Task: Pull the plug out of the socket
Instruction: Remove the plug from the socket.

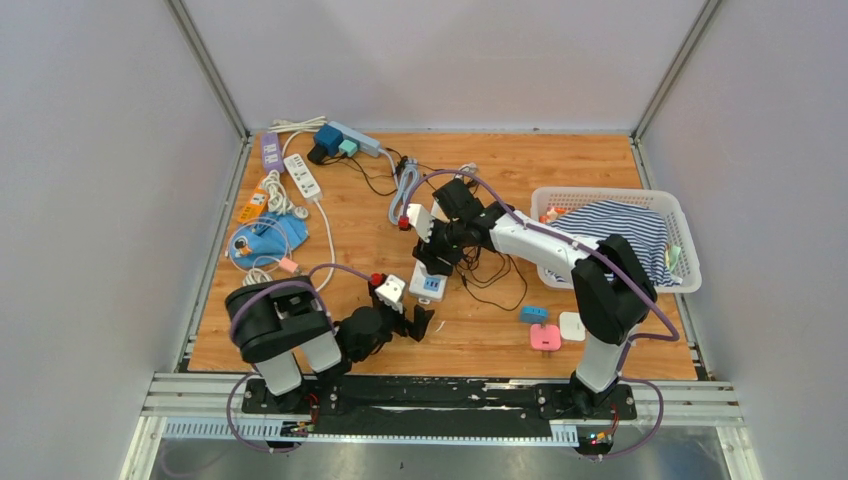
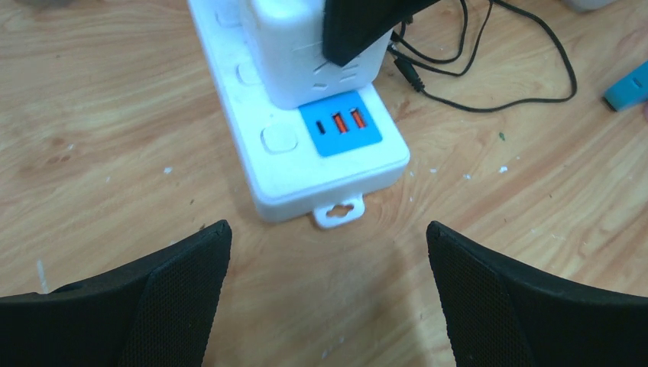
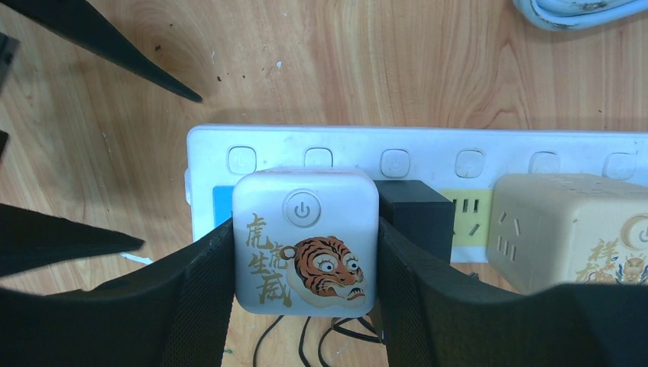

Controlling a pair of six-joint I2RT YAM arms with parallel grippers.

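A: Plug position?
B: White tiger-face plug is seated in the strip, in the slot next to the blue USB end. The strip lies flat on the table, about mid-board.
A: Right gripper?
B: Right gripper is clamped on the plug, jaws only as far apart as the cube is wide. Its fingers press two opposite side faces.
A: Neighbours?
B: Black plug sits just beside the held one. Beige cube is further along the same strip.
A: Right arm pose?
B: It reaches in from the right across the table, wrist bent down over the strip.
A: Left gripper?
B: Left gripper is spread wide, holding nothing and touching nothing. It hovers just short of the strip's USB end, in line with the hanging tab.
A: Left arm pose?
B: Folded low near its base, forearm pointing right toward the strip.
A: Anything else?
B: Black cable lies loose on the wood beside the strip.
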